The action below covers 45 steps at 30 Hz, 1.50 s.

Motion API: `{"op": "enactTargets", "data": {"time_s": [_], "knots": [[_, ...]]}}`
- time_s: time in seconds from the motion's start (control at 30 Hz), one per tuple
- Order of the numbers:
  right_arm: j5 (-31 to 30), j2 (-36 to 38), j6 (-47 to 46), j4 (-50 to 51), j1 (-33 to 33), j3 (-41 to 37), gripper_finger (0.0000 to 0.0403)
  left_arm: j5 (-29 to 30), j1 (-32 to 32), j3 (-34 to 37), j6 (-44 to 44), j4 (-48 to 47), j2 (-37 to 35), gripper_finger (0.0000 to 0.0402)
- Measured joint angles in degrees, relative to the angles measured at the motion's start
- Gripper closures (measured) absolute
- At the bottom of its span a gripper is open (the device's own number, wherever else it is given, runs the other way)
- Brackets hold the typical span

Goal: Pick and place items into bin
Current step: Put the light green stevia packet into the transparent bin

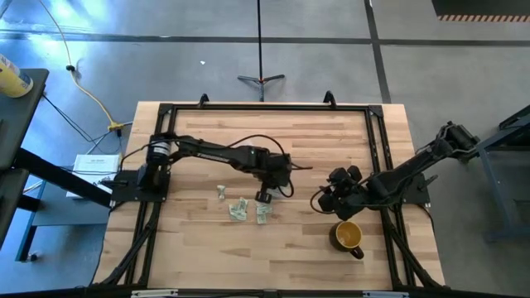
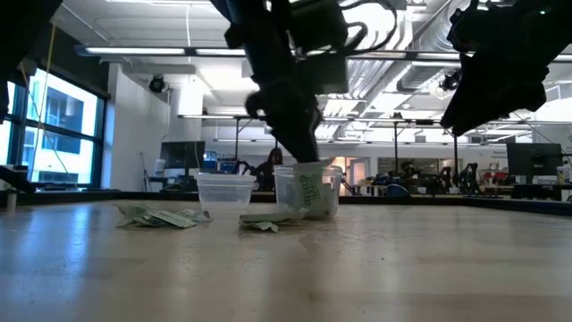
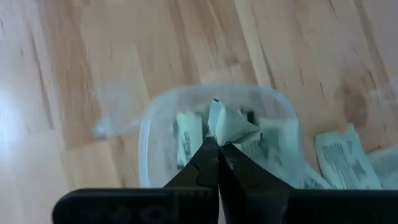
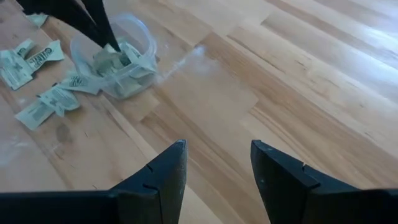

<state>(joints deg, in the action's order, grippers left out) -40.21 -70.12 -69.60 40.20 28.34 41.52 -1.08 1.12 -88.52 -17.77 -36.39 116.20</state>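
The bin, a small clear plastic cup (image 3: 148,134) (image 4: 140,59) (image 2: 308,192), stands on its base on the wooden table and holds several pale green and white wrappers (image 3: 186,138). My left gripper (image 3: 217,144) (image 1: 265,195) is right over the cup's mouth, shut on one wrapper. More wrappers lie flat on the table beside the cup (image 4: 46,102) (image 1: 238,209) (image 2: 161,216). My right gripper (image 4: 217,165) (image 1: 331,197) is open and hovers to the right of the cup, touching nothing. My left gripper pinches a crumpled pale green wrapper (image 3: 229,123) between its two fingertips, coming from above and pointing down. The wrapper sticks out beyond the fingertips at the cup's mouth, above the wrappers inside. Whether it touches them, I cannot tell.
A mustard-yellow mug (image 1: 349,236) stands near the table's near right. A second low clear container (image 2: 225,192) sits just beside the cup. A black frame (image 1: 377,124) rims the table. Bare wood stretches between the cup and my right gripper.
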Motion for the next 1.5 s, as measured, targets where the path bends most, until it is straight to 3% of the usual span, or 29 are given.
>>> {"op": "enactTargets", "data": {"time_s": [0.4, 0.73, 0.97, 1.03, 1.17, 1.27, 1.5], "knots": [[-0.3, 0.0, 0.5, 1.5, -0.2, 0.0, 0.0234, 1.1, 0.0, -0.3, 0.7, -0.4, 1.6, 0.0318], [-0.4, 0.0, 0.6, 3.1, -0.3, 0.0, 0.0234, -1.1, 0.0, -8.7, 4.5, -11.2, 0.6, 0.0277], [-0.6, 0.0, 0.9, 4.1, -0.3, 0.0, 0.0234, 2.5, 0.9, -10.0, 2.1, -30.9, -3.1, 0.0234], [-1.4, 0.0, 1.2, 4.4, -0.5, 0.0, 0.0234, 4.2, 0.8, -9.9, 9.3, -35.5, -3.1, 0.0223], [-1.4, -0.1, 1.5, 4.7, -1.5, 0.0, 0.0234, 5.7, 1.1, -8.0, 37.4, -45.3, -3.4, 0.0206], [-1.3, 0.0, 1.5, 4.5, -2.5, 0.0, 0.0234, 4.4, 1.1, -4.1, 52.6, -50.3, -3.6, 0.0204], [3.9, -0.1, 0.2, 2.5, -6.9, 0.0, 0.0234, -2.6, -3.3, 6.8, 69.3, -39.2, -4.5, 0.0204]]}}
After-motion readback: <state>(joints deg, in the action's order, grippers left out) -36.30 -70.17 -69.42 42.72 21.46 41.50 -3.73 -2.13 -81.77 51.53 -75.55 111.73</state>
